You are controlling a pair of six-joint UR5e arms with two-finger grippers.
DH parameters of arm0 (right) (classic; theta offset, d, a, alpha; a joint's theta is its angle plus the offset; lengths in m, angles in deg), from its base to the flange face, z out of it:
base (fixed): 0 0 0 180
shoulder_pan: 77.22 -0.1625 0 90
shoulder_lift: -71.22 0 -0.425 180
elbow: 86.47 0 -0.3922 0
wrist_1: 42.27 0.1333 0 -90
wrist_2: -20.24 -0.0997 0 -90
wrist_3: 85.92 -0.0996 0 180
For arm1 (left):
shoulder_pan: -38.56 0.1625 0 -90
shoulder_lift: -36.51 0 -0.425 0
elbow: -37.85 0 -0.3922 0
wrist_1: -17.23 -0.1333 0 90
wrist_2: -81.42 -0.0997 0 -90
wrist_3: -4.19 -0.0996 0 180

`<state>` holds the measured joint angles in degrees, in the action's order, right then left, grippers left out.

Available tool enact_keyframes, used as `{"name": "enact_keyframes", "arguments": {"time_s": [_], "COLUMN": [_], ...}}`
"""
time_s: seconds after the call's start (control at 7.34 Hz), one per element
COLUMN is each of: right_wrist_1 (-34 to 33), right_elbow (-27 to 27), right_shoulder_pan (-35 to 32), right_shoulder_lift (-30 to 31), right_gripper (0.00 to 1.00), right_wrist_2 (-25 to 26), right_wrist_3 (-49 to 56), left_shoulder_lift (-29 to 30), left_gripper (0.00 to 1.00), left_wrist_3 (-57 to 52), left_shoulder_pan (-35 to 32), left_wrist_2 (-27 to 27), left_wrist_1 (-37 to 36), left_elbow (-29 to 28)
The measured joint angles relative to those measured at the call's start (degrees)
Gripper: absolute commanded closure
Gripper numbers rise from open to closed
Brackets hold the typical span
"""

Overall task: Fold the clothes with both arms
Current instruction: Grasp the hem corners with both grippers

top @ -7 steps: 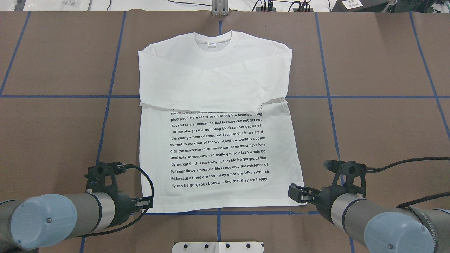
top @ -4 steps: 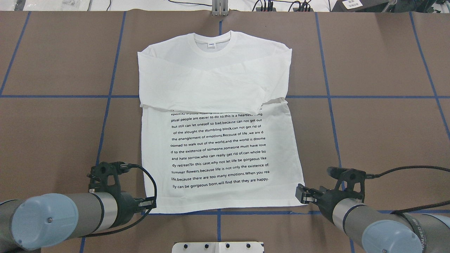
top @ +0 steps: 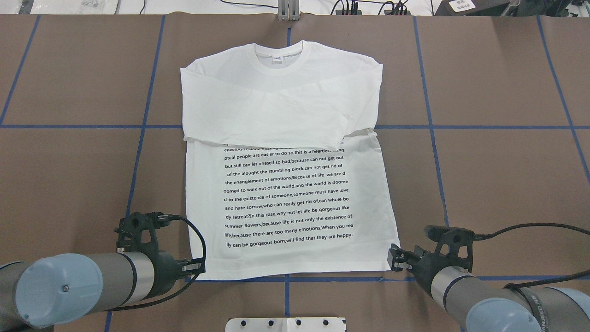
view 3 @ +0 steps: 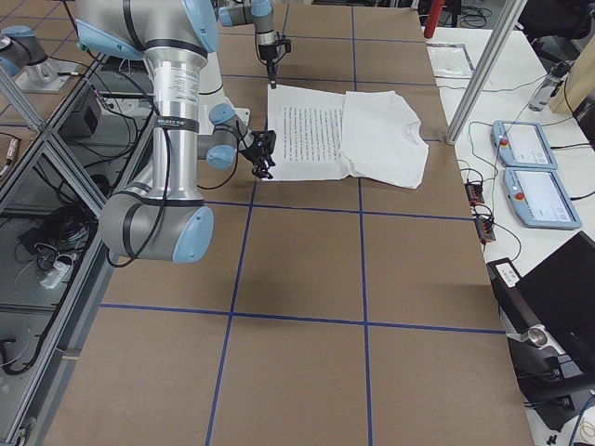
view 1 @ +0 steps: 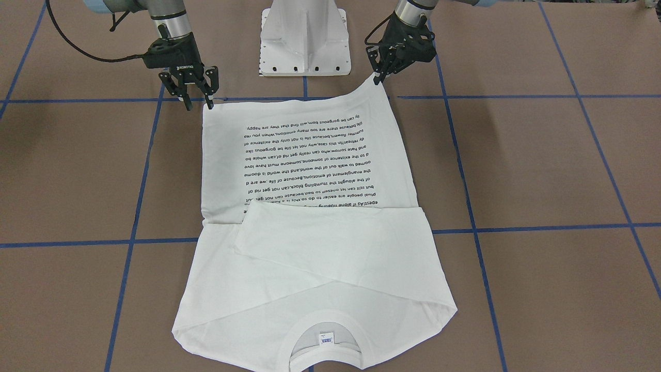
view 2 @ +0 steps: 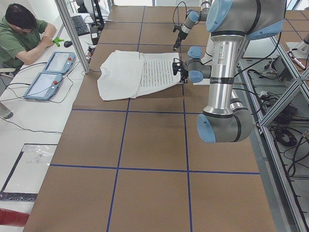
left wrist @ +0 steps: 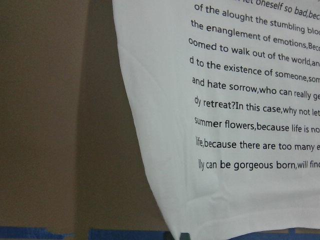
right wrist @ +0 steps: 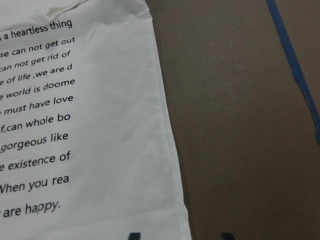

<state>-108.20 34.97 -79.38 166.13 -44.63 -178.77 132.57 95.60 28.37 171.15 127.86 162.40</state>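
Right pincer [view 1: 199, 103] slid back, open at T-shirt [view 1: 310, 248] hem; left pincer [view 1: 378, 78] grips corner.

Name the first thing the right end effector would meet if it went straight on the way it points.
Probably the hem corner of the T-shirt: the open right end effector points down with one finger over the cloth, the other over bare table. Its height is unclear.

— How many garments on the desk [top: 498, 83]?
— One white T-shirt [top: 286, 115].
— And arms?
— Two: left arm [top: 115, 279] and right arm [top: 461, 286]. Also left gripper [view 1: 378, 78] and right gripper [view 1: 199, 103], with two fingers [view 1: 210, 95] each.
— Anything else?
— One white pedestal [view 1: 305, 36]. Off the desk, two tablets [view 2: 60, 62] and one person [view 2: 21, 38].
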Motion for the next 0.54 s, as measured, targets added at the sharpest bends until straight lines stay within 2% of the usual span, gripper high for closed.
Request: {"name": "enact_keyframes", "arguments": {"time_s": [0.54], "right_wrist_1": [-2.19], "right_elbow": [-1.13], "right_shoulder_pan": [1.38], "right_shoulder_lift": [-1.70], "right_gripper": [0.40], "right_wrist_2": [0.89], "right_wrist_3": [0.11], "left_shoulder_lift": [0.00], "left_gripper": [1.00], "left_wrist_3": [0.00], "left_shoulder_pan": [0.00], "left_wrist_2": [0.09], "left_wrist_1": [0.03], "left_elbow": [0.07]}}
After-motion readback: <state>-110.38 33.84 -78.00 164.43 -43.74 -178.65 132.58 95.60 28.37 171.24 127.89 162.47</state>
